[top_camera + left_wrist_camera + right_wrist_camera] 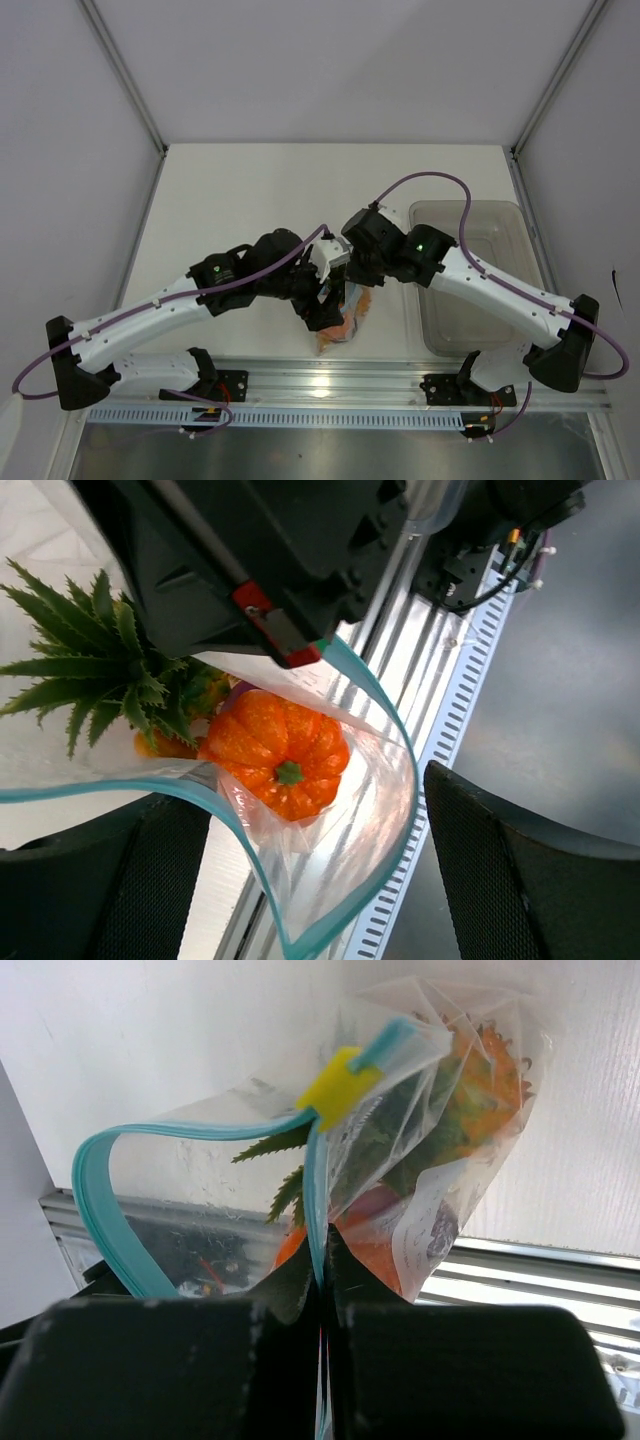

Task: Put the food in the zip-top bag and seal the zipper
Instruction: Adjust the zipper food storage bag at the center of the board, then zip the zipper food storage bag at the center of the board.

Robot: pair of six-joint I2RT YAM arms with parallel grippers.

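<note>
The zip-top bag hangs between both grippers near the table's front edge, with the food inside. In the left wrist view a lumpy orange piece and the pineapple's green crown show through the open mouth. The teal zipper loops between the spread fingers of my left gripper, which is open and touches nothing. My right gripper is shut on the zipper strip, just below the yellow slider. In the top view the left gripper and the right gripper meet over the bag.
A grey translucent bin stands on the right of the table. A metal rail and a slotted cable duct run along the front edge, right under the bag. White walls close in the back and sides.
</note>
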